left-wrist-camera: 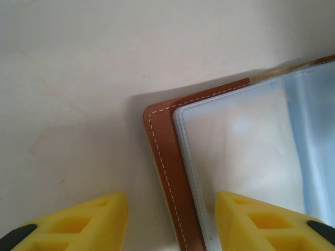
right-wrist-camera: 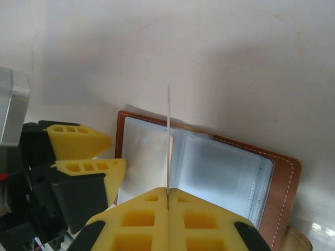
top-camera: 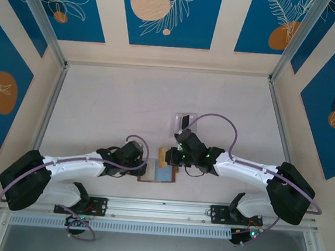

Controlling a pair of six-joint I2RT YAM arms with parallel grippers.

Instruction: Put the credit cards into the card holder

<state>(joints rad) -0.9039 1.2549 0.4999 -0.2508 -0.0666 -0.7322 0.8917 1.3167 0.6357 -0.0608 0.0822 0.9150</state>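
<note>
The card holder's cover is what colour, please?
The card holder is brown, pale-stitched; left wrist view best.

Matt leather card holder (left-wrist-camera: 165, 157), pockets (left-wrist-camera: 246, 151) — glossy plastic

The card holder (top-camera: 158, 173) lies open on the table (top-camera: 116, 109), with the left gripper (left-wrist-camera: 170, 214) over its left edge. The right gripper (right-wrist-camera: 168, 197) holds a credit card (right-wrist-camera: 168, 136) upright above its middle.

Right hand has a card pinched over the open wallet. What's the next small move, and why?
Probably ease the right hand down slightly, aiming the card so its free edge meets a pocket mouth of the card holder. The card is pinched edge-on over the open pockets, apparently not yet in one. The left hand sits astride the holder's left edge, seemingly steadying it.
</note>
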